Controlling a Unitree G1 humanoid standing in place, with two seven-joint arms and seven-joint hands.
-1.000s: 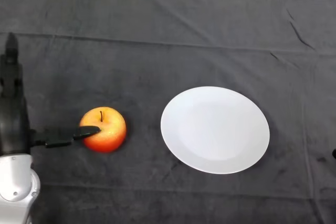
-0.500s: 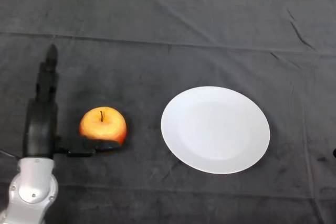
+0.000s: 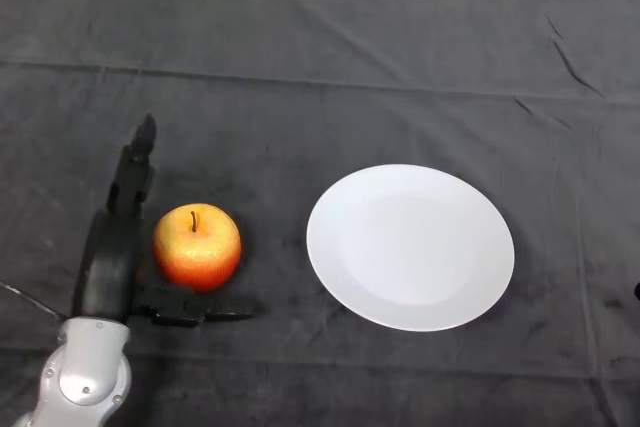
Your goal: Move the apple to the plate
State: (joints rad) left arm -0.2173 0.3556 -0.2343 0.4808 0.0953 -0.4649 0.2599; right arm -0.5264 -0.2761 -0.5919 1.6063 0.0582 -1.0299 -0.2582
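Head view, looking down on a table draped in dark cloth (image 3: 330, 57): the robot's left hand (image 3: 112, 252) comes in from the lower left and brackets a red-and-yellow apple (image 3: 197, 246), its fingers (image 3: 133, 172) reaching straight up along the fruit's left side while the thumb (image 3: 200, 315) lies extended on the cloth just below it. The hand is open, spread around the apple and not clamped on it; whether the palm touches the skin cannot be told from this angle, though the gap looks slight. The apple sits upright on the cloth, stem up, left of centre and near the white plate (image 3: 470, 292) but clearly apart from it, with a strip of bare cloth between the 2. The plate lies flat to the right with nothing on it. The silver-grey forearm (image 3: 85, 382) shows at the bottom left corner. The step in hand appears to be the approach to the grasp: the hand is set in place around the fruit, the pickup not yet made, and the whole carry to the plate is left to do. The next move seems to call for fingers and thumb curling in on opposite sides of the apple, evenly enough that the round, smooth fruit does not roll out toward the plate side, then a lift clear of the cloth and a short travel to the right before it is set down inside the plate's rim.
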